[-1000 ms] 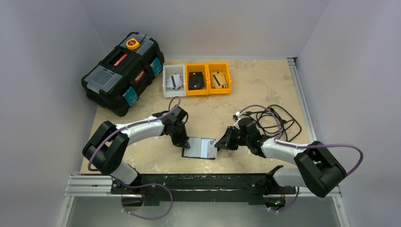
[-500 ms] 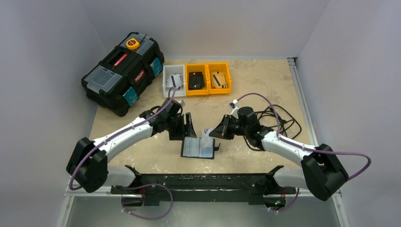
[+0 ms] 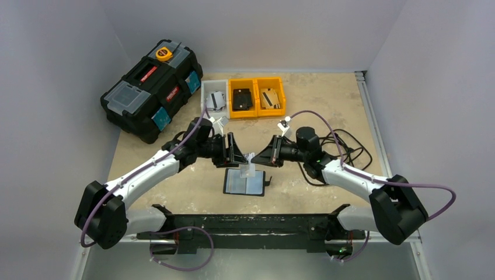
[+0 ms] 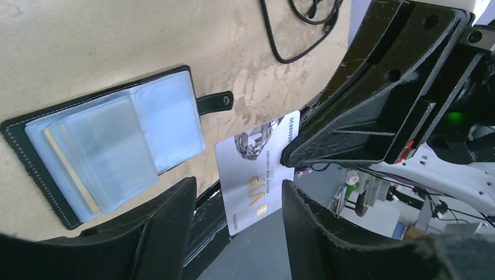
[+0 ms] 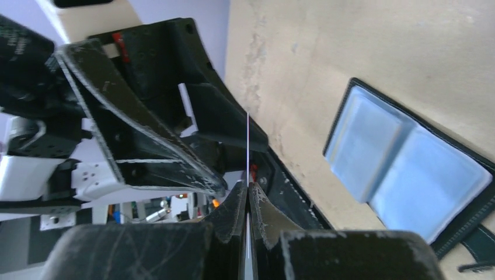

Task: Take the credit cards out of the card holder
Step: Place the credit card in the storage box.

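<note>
While pinched by a long side, card (image 4: pixel 257 169) juts widthwise.

Gold "VIP" on the white credit card (image 4: pixel 257 175); smaller print unreadable.

black toolbox (image 3: pixel 152 90), 3 bins (image 3: pixel 244 115), cables (image 3: pixel 350 149)

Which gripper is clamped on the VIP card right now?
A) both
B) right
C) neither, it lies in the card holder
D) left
B: the right gripper pinches the credit card by one edge, clear of the table, while the left gripper is open, with a finger on either side of the card.
</note>
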